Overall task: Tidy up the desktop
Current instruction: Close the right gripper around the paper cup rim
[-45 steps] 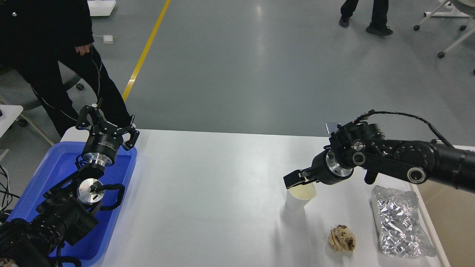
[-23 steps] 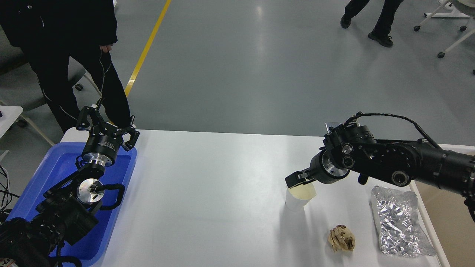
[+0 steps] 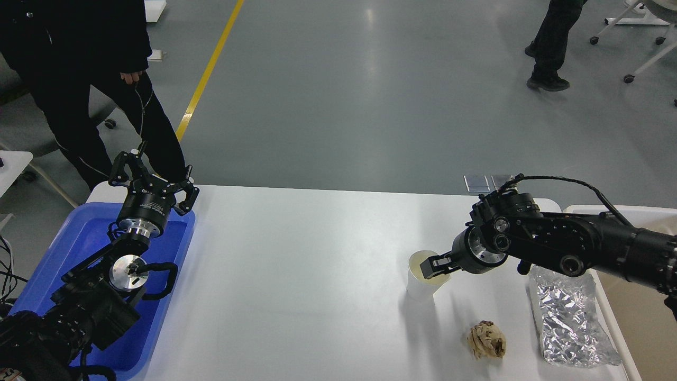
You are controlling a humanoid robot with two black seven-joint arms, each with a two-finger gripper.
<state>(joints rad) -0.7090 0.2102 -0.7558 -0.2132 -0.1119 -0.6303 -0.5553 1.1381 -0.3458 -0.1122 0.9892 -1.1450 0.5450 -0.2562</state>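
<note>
The white desktop (image 3: pixel 296 275) holds a white paper cup (image 3: pixel 419 290), a crumpled brown paper ball (image 3: pixel 487 340) and a crinkled silver foil bag (image 3: pixel 569 317), all on its right side. My right gripper (image 3: pixel 436 264) sits at the cup's mouth, its dark fingers over the right part of the rim; I cannot tell the fingers apart or whether they grip the cup. My left gripper (image 3: pixel 152 177) is open and empty, held above the far end of the blue tray (image 3: pixel 79 238).
A beige bin (image 3: pixel 648 317) stands just past the desktop's right edge. A person in black (image 3: pixel 90 79) stands close behind the far left corner. Another person walks on the floor at the far right.
My right gripper has moved right and down, from above the cup's far left rim into its mouth. The arm has come down a little. My left arm has not moved.
</note>
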